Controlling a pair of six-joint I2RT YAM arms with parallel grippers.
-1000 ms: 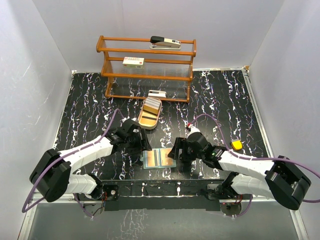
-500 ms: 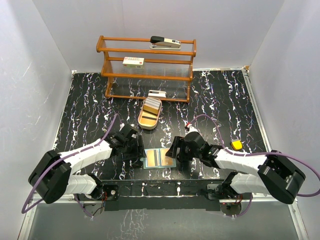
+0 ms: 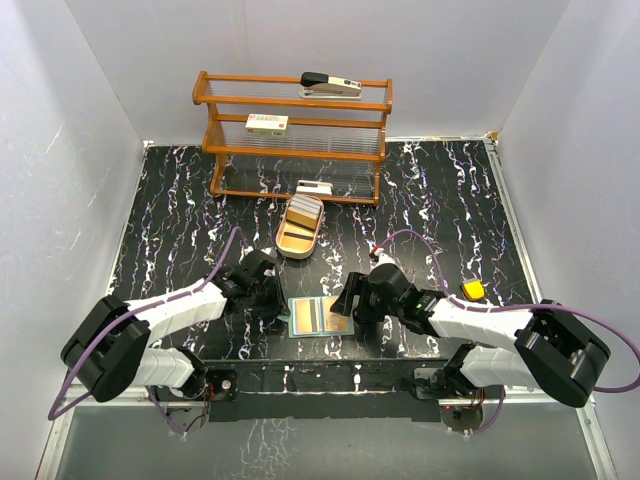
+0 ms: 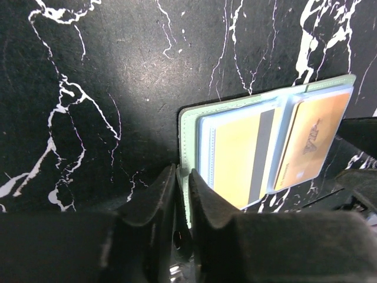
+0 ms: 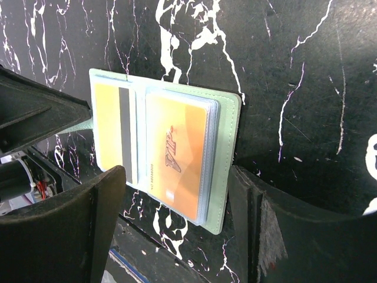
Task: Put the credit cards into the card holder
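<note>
left gripper is clamped on card holder edge; right gripper is spread apart. Edge should be pinned flat while cards are seated fully.

This was a robot test booth in a lab: plain white walls boxed in a black marbled surface, a left arm and a right arm stood bolted at its near edge, and a wooden rack stood at the back.
</note>
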